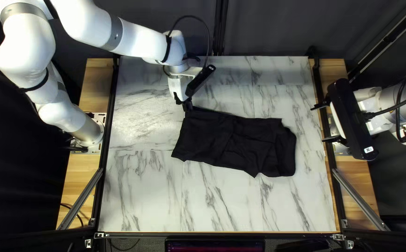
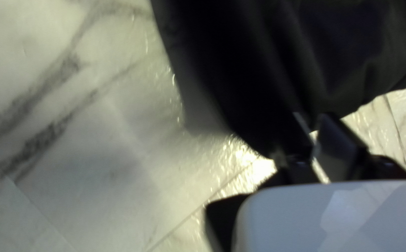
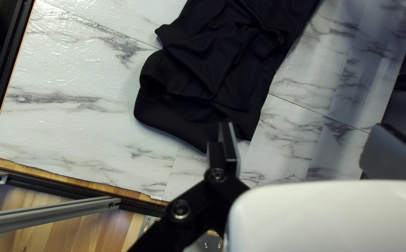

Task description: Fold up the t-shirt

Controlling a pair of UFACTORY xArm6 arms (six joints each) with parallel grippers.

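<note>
1. Your left claw (image 2: 309, 122) is narrow, pinching a corner of the t-shirt (image 1: 221, 140).
2. From that claw the shirt spreads over the counter (image 1: 142, 196), light and limp (it'll likely bunch).
3. Your right claw (image 3: 306, 126) is wide; grip the outer corner ahead of it.

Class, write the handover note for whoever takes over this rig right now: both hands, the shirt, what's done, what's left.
Left hand: shut on the shirt, at its far-left corner.
Right hand: open, holding nothing, by the table's right edge.
Shirt: on the table in a long band, rumpled toward the right hand.
Done: apparently partly folded; layers overlap at the rumpled end.
Left to do: finish folding, straighten, let go.
</note>
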